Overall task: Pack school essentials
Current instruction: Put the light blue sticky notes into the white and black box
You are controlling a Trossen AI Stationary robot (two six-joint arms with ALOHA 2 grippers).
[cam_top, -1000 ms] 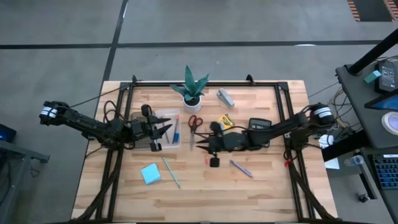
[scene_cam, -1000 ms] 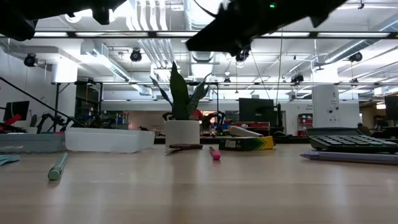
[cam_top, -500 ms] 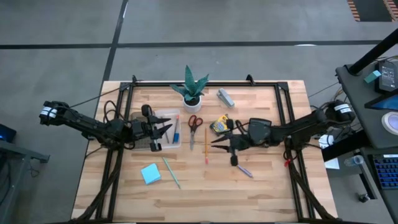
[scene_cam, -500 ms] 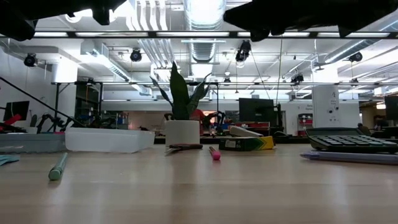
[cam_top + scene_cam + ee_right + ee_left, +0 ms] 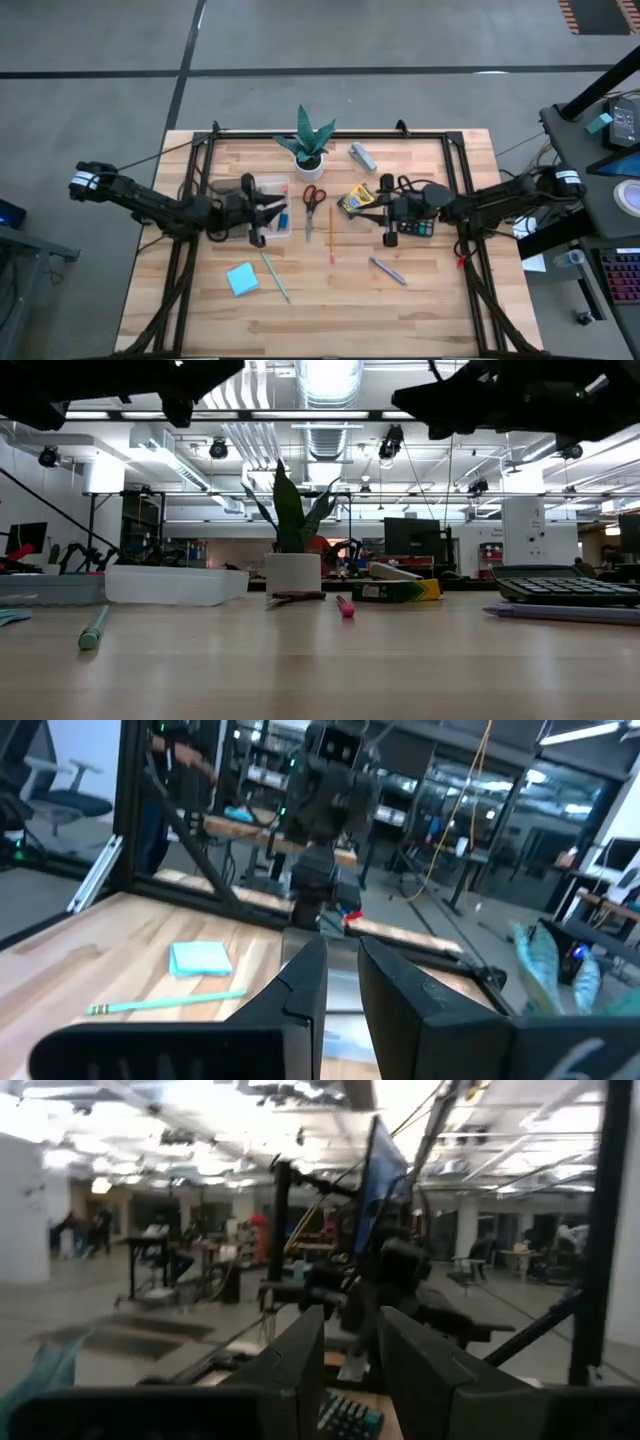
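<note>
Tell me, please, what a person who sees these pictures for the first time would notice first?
Probably the green potted plant at the table's far edge, standing tall among flat things. Next, the two dark arms reaching inward: the left end effector over the clear tray, the right end effector beside the yellow-green crayon box. Red-handled scissors lie between them.

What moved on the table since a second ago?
The right tool pulled back toward the right side, from beside the scissors to beside the crayon box; nothing visibly held. The left tool crept slightly forward over the clear tray. The plant and blue notepad stayed put.
</note>
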